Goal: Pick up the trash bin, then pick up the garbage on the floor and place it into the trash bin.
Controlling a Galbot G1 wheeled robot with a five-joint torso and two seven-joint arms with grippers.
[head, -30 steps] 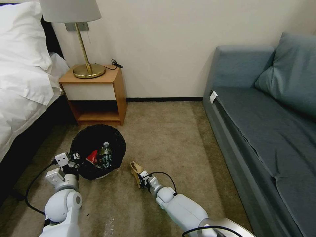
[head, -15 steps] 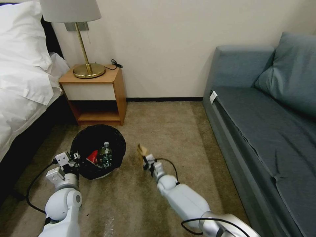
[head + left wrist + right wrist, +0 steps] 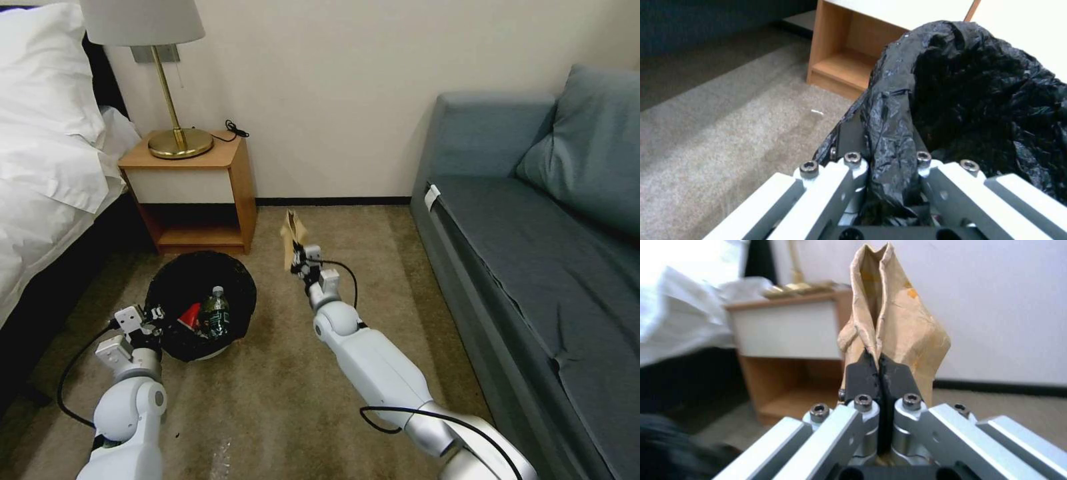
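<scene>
Lying open across the middle: carpet (image 3: 347, 267), bounded by the bed (image 3: 47, 200) on the left, the sofa (image 3: 533, 267) on the right and the wall (image 3: 333, 100) at the far end, with a wide bare strip running between bin and sofa front. Standing in the far-left corner, against the wall and beside the bed: nightstand (image 3: 193, 193), carrying a brass lamp (image 3: 175, 127).

Sitting just in front of the nightstand, close to the bed's dark edge: the trash bin (image 3: 200, 267), black bag draped over its rim, white base peeking out at the near side. Lying inside it: a clear bottle (image 3: 213, 313) with a white cap and a red packet (image 3: 190, 315).

Clamping the bin's near-left rim: the left gripper (image 3: 152, 315), fingers pinched tight on a fold of the black bag (image 3: 889, 133).

Reaching forward over open carpet, right of the bin and well apart from the sofa: the right gripper (image 3: 298, 257), raised off the floor, dark fingers (image 3: 862, 373) pressed together on the lower end of the crumpled tan paper bag (image 3: 292, 233). Standing upright above the fingers: the bag (image 3: 889, 316), its folded top edge pointing up, touching nothing else.
</scene>
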